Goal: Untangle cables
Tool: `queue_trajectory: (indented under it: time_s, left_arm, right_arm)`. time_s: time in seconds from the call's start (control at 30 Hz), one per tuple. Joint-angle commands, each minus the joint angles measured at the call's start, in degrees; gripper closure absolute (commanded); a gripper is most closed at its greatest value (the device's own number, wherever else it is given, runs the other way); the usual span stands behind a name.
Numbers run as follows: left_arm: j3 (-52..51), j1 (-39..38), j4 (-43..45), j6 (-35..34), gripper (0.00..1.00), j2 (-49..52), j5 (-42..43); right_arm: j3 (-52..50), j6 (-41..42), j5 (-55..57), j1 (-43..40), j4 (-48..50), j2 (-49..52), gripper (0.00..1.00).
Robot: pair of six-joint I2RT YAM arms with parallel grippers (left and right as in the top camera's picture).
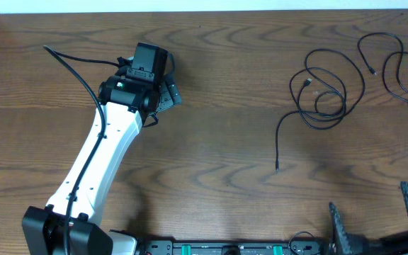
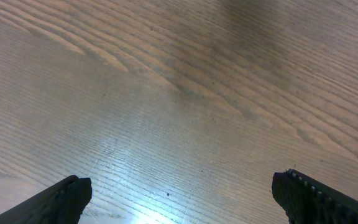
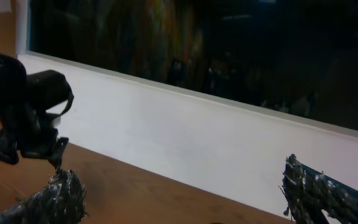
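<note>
Seen from overhead, two thin black cables lie at about 2 o'clock on the wooden table (image 1: 211,156). The nearer cable (image 1: 278,145) is coiled in loose overlapping loops, with one tail running down toward the table's centre. The farther cable (image 1: 387,74) curls beside it at 3 o'clock, and the frame's right edge cuts off part of it. Whether the two touch is hard to tell. Their plug ends are too small to identify.

The left gripper (image 2: 182,186) hovers at about 10 o'clock, well apart from the cables. Its fingers are spread wide over bare wood and grasp nothing. From overhead its fingers are mostly hidden under the wrist.

The right gripper (image 1: 375,212) sits at 5 o'clock, half cut off by the bottom edge, also spread wide and empty. Its camera faces a white wall (image 3: 185,137) and the left arm (image 3: 17,118), blurred and dim.
</note>
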Motion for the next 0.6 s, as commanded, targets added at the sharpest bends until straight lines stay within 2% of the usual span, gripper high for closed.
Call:
queue_trajectory:
  time_s: [0.0, 0.37, 0.57]
  left_arm:
    - [0.4, 0.2, -0.2, -0.7, 0.0, -0.7, -0.2]
    - [0.4, 0.2, -0.2, -0.7, 0.0, -0.7, -0.2]
    - [0.4, 0.2, -0.2, -0.7, 0.0, -0.7, -0.2]
  right_arm:
    - [2.3, -1.5, 0.1, -1.4, -0.7, -1.7, 0.01]
    - [7.9, -2.8, 0.3, -0.6, -2.9, -2.2, 0.01]
    - [8.3, -7.7, 0.3, 0.5, 4.8, -2.2, 0.01]
